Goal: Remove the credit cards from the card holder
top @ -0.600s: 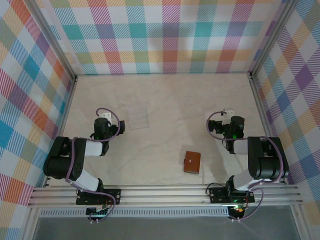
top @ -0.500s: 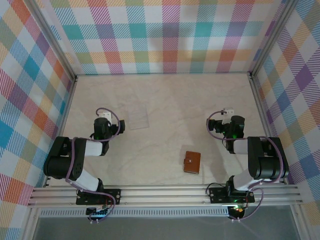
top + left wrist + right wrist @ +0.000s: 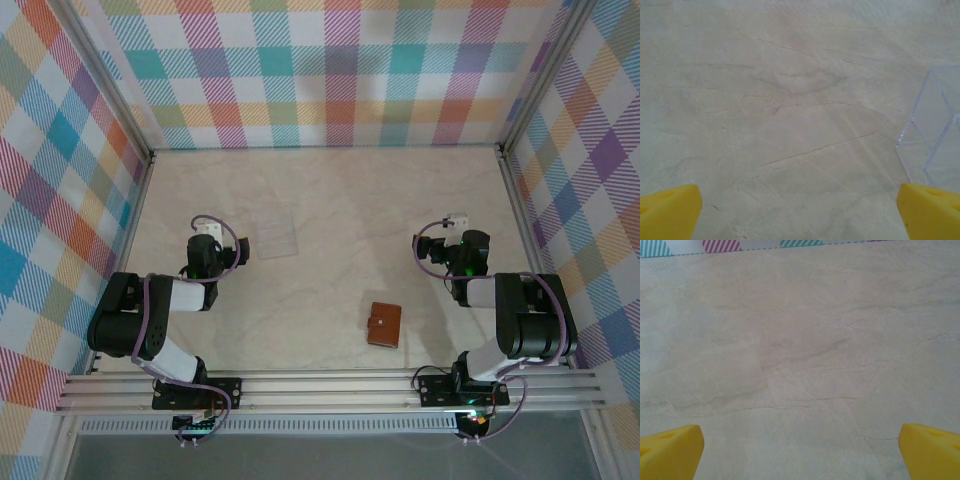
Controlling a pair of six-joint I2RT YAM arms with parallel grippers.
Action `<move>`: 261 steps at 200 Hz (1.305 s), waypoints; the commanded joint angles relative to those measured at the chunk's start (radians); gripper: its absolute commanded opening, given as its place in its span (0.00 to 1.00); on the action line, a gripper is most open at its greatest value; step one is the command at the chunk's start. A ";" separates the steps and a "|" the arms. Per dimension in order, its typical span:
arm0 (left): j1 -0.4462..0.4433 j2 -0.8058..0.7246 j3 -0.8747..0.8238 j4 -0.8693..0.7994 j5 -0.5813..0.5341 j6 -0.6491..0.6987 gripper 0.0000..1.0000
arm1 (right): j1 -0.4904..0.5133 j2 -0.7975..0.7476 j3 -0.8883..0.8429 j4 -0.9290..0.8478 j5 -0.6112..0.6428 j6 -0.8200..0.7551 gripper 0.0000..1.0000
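Top external: card holder [image 3: 384,325] closed on table [image 3: 330,200], unmoved; left gripper [image 3: 800,212] and right gripper [image 3: 800,452] spread, empty, task unstarted.

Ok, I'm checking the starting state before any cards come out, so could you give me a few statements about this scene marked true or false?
1. The card holder lies folded shut on the table. True.
2. The right gripper is clamped on the card holder. False: its jaws stand open over plain table surface, apart from the holder.
3. In the left wrist view, a clear plastic container sits to the right of the open left gripper. True.
4. The card holder lies nearer the left arm's base than the right arm's. False: it lies nearer the right arm's base.
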State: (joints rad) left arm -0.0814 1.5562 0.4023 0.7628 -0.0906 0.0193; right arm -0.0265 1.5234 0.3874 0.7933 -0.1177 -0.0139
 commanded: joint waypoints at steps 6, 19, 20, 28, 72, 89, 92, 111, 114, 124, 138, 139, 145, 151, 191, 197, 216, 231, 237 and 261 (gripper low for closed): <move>0.009 0.007 0.022 0.034 -0.009 0.011 1.00 | 0.006 0.011 0.021 0.043 -0.026 0.012 1.00; 0.009 0.007 0.021 0.035 -0.009 0.011 1.00 | 0.005 0.010 0.021 0.043 -0.026 0.014 1.00; 0.008 0.007 0.022 0.035 -0.009 0.011 1.00 | 0.006 0.010 0.021 0.043 -0.025 0.013 1.00; 0.009 0.007 0.021 0.035 -0.008 0.011 1.00 | 0.006 0.011 0.021 0.043 -0.025 0.014 1.00; 0.011 0.007 0.022 0.035 -0.007 0.011 1.00 | 0.005 0.011 0.021 0.043 -0.025 0.013 1.00; 0.011 0.007 0.022 0.035 -0.006 0.011 1.00 | 0.006 0.011 0.021 0.043 -0.025 0.013 1.00; 0.011 0.008 0.022 0.035 -0.006 0.011 1.00 | 0.005 0.010 0.021 0.041 -0.026 0.012 1.00; 0.011 0.007 0.022 0.036 -0.006 0.010 1.00 | 0.005 0.011 0.021 0.043 -0.025 0.010 1.00; 0.011 0.006 0.019 0.037 -0.006 0.010 1.00 | 0.006 0.008 0.019 0.044 -0.025 0.010 1.00; 0.011 0.005 0.017 0.041 -0.006 0.012 1.00 | 0.005 0.007 0.018 0.047 -0.024 0.011 1.00; 0.011 0.004 0.017 0.040 -0.007 0.013 1.00 | 0.006 -0.008 0.039 -0.006 -0.031 0.006 1.00; 0.010 0.004 0.017 0.040 -0.006 0.013 1.00 | 0.006 -0.010 0.041 -0.010 -0.031 0.005 1.00; 0.011 0.004 0.018 0.042 -0.008 0.013 1.00 | 0.005 -0.021 0.050 -0.035 -0.033 0.005 1.00; 0.010 -0.001 0.021 0.031 -0.007 0.012 1.00 | 0.005 -0.038 0.062 -0.072 -0.032 0.006 1.00; 0.002 -0.108 0.121 -0.239 -0.023 0.008 1.00 | 0.016 -0.093 0.163 -0.331 -0.027 0.018 1.00; -0.003 -0.120 0.132 -0.270 -0.035 0.005 1.00 | 0.018 -0.102 0.173 -0.365 -0.024 0.026 1.00; -0.011 -0.151 0.179 -0.380 -0.064 -0.022 1.00 | 0.032 -0.139 0.210 -0.469 -0.012 0.038 1.00; -0.016 -0.169 0.227 -0.470 -0.063 -0.050 1.00 | 0.045 -0.171 0.249 -0.585 -0.007 0.045 1.00; -0.017 -0.174 0.246 -0.502 -0.062 -0.063 1.00 | 0.051 -0.185 0.270 -0.641 -0.002 0.051 1.00; -0.023 -0.189 0.327 -0.640 -0.011 -0.136 0.99 | 0.077 -0.225 0.337 -0.800 0.035 0.092 1.00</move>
State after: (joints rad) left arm -0.0914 1.3972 0.6563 0.3275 -0.1314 -0.0322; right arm 0.0238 1.3479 0.6506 0.2256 -0.1143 0.0238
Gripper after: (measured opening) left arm 0.996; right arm 0.998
